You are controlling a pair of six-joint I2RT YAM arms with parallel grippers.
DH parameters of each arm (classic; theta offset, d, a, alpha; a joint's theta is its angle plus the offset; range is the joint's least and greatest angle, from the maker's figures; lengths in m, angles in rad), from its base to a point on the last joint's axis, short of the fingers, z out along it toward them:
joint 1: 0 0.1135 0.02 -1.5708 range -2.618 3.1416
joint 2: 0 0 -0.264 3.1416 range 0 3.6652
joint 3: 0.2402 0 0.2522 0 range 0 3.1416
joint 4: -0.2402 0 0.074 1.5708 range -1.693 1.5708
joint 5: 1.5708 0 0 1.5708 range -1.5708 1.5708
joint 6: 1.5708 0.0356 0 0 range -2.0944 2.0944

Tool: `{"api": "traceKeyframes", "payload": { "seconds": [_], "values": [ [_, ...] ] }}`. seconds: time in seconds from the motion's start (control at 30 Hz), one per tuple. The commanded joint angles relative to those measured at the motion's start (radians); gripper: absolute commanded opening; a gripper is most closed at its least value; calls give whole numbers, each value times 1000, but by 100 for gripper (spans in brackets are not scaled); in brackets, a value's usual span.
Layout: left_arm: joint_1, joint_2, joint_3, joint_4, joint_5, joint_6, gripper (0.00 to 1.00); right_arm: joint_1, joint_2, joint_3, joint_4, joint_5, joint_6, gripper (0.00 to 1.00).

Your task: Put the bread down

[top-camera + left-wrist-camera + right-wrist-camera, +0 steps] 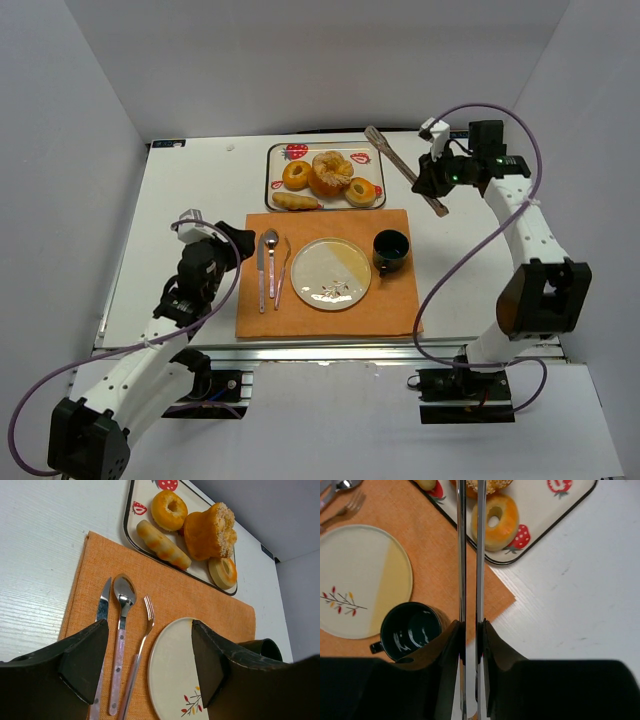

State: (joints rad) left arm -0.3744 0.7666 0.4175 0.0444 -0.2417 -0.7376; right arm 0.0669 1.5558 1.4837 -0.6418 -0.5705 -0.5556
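We hold the tongs (461, 555) clamped in our right gripper (470, 635), their two thin arms running nearly parallel with a narrow gap between them. Our left gripper (150, 647) hovers by the far left corner of the placemat (250, 320) with its jaws wide apart and nothing in them. The bread all lies on the strawberry-print tray (275, 155) at the far edge of the placemat: a glazed doughnut (296, 175), a large sugared bun (331, 172), a small ring (361, 191) and a long ridged roll (294, 201). The plate (330, 273) is bare. We judge these pieces light and soft with a crust that dents, so a gentle squeeze across the middle should do. The rings are best caught across one side of the loop and the roll across its width. The glaze may make the doughnut slippery against smooth metal. In our right wrist view the tongs' tips run off the top edge, so there we cannot see where they end relative to the bread. The task does not say which piece is meant. The bun hides part of the tray behind it, and glare inside the dark mug (390, 250) keeps us from telling whether it holds liquid.
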Motion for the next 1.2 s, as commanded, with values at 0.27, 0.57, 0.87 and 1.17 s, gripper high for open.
{"api": "traceKeyframes", "payload": {
  "seconds": [0.27,0.57,0.87,1.17],
  "values": [
    [3,-89,24,-32,-19,-39,77,-12,230,179,-94,-72,189,34],
    [3,-49,41,-14,-8,-40,77,-10,277,178,-79,-34,215,38],
    [3,-50,30,-9,-11,-46,77,-9,328,193,-32,47,243,42],
    [3,-64,20,-17,-22,-52,77,-7,319,194,-7,64,229,44]
  ]
}}
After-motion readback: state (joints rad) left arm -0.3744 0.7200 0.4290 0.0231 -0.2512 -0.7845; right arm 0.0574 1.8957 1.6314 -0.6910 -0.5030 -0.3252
